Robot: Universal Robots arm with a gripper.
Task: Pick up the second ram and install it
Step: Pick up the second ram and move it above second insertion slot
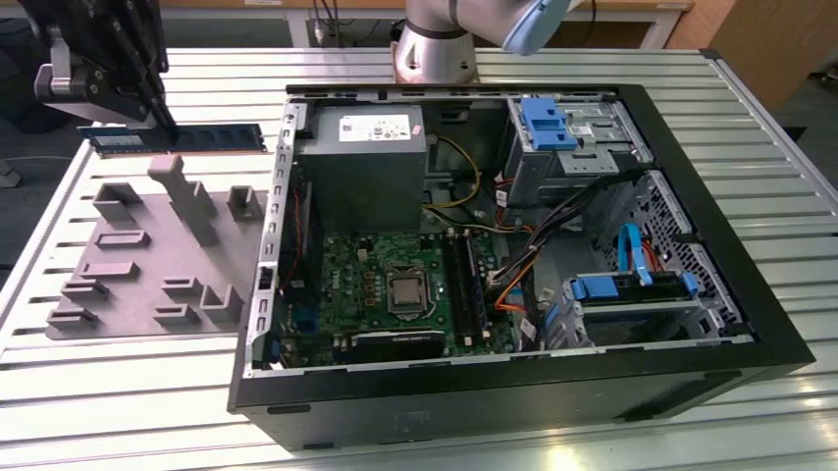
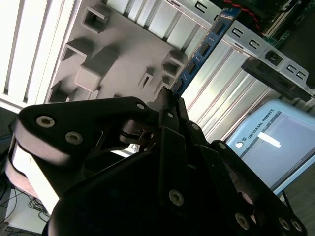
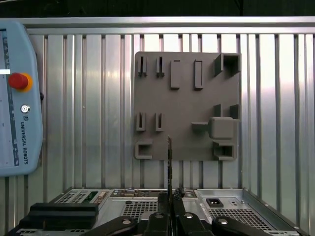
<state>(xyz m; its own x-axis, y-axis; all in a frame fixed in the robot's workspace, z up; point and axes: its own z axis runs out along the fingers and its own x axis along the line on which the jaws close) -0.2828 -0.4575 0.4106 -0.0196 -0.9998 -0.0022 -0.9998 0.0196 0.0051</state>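
Memory stick [image 1: 216, 136] hangs level over the grey holder plate [image 1: 137, 260], beside the computer case [image 1: 524, 378], pinched across its faces by the tool [image 1: 167, 126], probably keeping its long edge free for a slot.

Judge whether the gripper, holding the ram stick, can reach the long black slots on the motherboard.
Probably yes. The gripper holds the second ram outside the case, whose open top leaves the slots uncovered; orange cables run close beside them.
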